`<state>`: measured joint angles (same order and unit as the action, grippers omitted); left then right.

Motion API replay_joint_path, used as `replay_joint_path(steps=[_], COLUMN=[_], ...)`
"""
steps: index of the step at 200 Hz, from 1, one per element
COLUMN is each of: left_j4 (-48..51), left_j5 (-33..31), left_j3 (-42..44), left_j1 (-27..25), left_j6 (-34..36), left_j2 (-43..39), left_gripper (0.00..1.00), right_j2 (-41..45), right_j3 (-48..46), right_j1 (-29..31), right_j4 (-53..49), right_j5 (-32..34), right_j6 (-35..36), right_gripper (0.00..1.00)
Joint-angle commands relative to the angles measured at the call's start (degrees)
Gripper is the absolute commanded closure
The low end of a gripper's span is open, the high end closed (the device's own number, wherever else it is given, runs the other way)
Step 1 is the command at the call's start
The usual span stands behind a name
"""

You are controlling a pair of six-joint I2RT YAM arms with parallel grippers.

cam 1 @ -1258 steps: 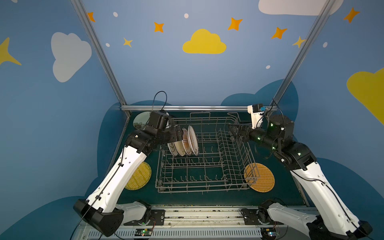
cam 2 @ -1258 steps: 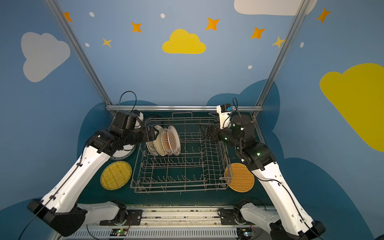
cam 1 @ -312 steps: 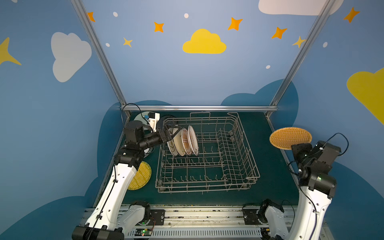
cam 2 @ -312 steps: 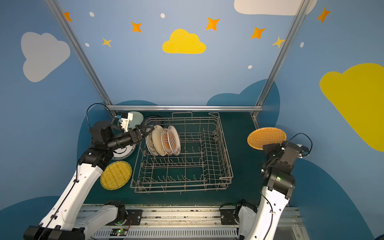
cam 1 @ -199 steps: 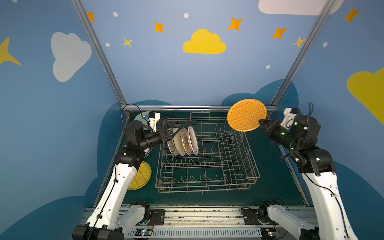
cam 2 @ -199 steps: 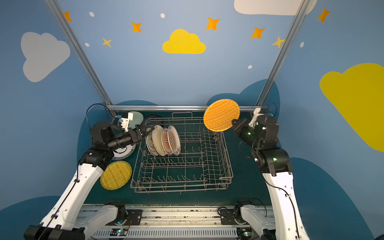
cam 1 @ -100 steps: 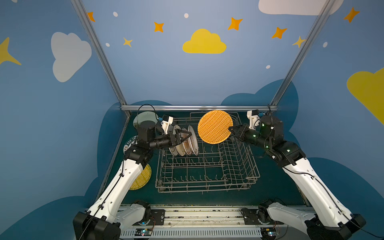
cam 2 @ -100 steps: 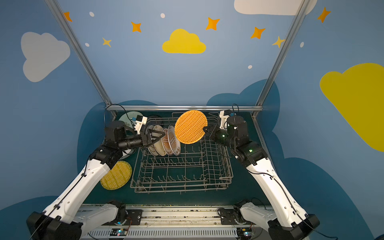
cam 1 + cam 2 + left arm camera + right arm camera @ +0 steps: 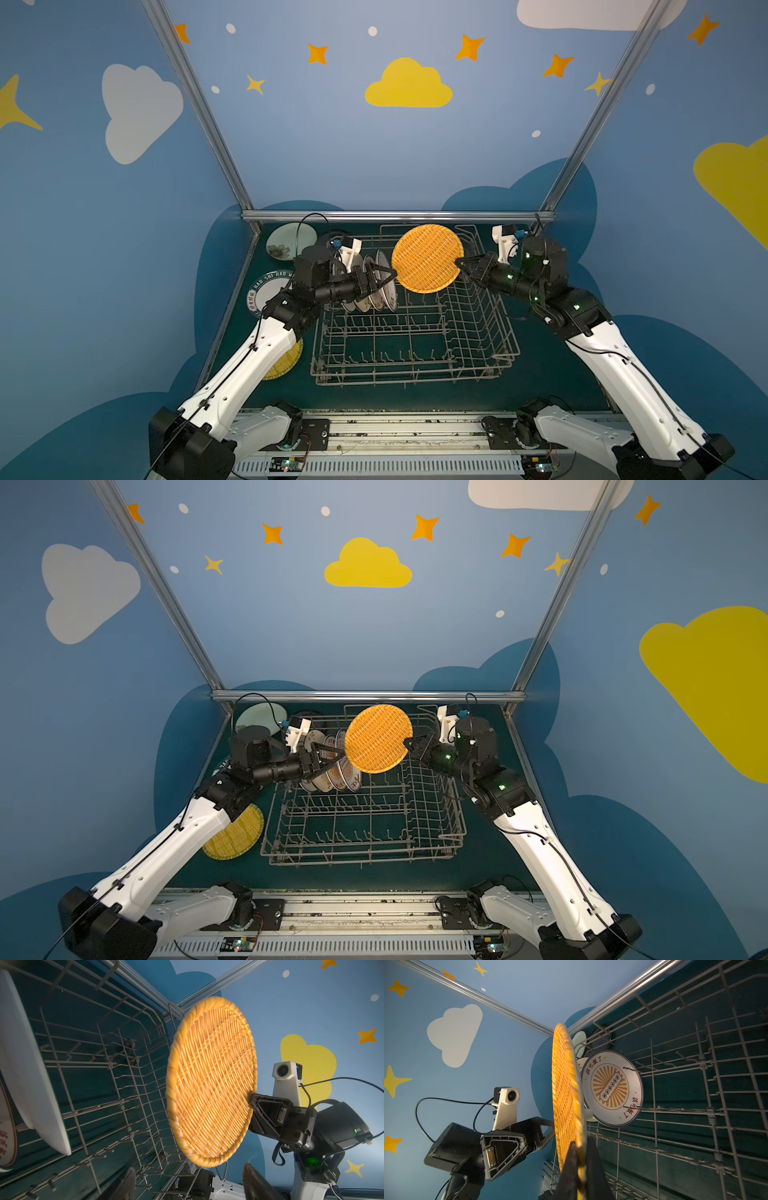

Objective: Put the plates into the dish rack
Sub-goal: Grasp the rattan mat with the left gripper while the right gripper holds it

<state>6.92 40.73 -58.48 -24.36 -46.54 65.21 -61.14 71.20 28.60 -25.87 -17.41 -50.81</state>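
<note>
Nearest, the arms' base rail (image 9: 374, 430) runs along the front edge. Just beyond it, left of the rack, a yellow woven plate (image 9: 286, 363) lies flat on the green table (image 9: 552, 374), half under the left arm. The dish rack (image 9: 409, 376) sits square to the table edges, and bare tines fill its near rows and right half. Further back on the left, a lettered-rim plate (image 9: 264, 286) lies flat.

In the rack's far left rows, four plates, two of them sunburst, stand on edge with their faces turned rightward. Over the far middle hangs the held woven plate (image 9: 427, 258). It is on edge, its plane running from one arm to the other, crosswise to the racked ones, with its woven face tipped frontward and up. The right gripper (image 9: 459, 262) is clamped on its right rim. The left gripper (image 9: 390, 275) has its jaws spread at the left rim, just beside the nearest sunburst plate; whether it touches cannot be told.

In the far left corner lie a pale green floral plate (image 9: 284, 241) and a black plate (image 9: 601, 1041).
</note>
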Motion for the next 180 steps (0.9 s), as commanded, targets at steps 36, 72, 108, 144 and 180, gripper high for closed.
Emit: replay_joint_path(steps=[36, 72, 108, 144, 180], left_j4=[-5.00, -8.03, -12.43, -14.21, -15.77], left_j5=[0.37, 0.89, 0.05, -1.03, -2.21], left_j3=[-1.80, -1.70, -0.28, 0.16, 0.88], left_j1=[-0.62, -0.70, -0.70, -0.72, -0.78], left_j6=[-4.33, -7.75, -12.16, -13.92, -16.34], left_j2=[4.75, 5.71, 5.82, 5.73, 5.89], left_gripper=[0.36, 0.48, 0.59, 0.67, 0.78], right_j2=[-1.84, -3.57, -5.00, -6.41, -7.15], right_j3=[0.38, 0.78, 0.92, 1.16, 1.22], right_j1=[-0.37, -0.74, -1.87, -2.47, -2.69], right_j4=[6.76, 7.74, 8.68, 9.85, 10.51], right_j5=[-5.67, -7.34, -9.22, -11.19, -12.27], right_j6=[-1.93, -1.94, -2.40, -3.28, -3.60], right_gripper=[1.00, 1.00, 1.00, 1.00, 1.00])
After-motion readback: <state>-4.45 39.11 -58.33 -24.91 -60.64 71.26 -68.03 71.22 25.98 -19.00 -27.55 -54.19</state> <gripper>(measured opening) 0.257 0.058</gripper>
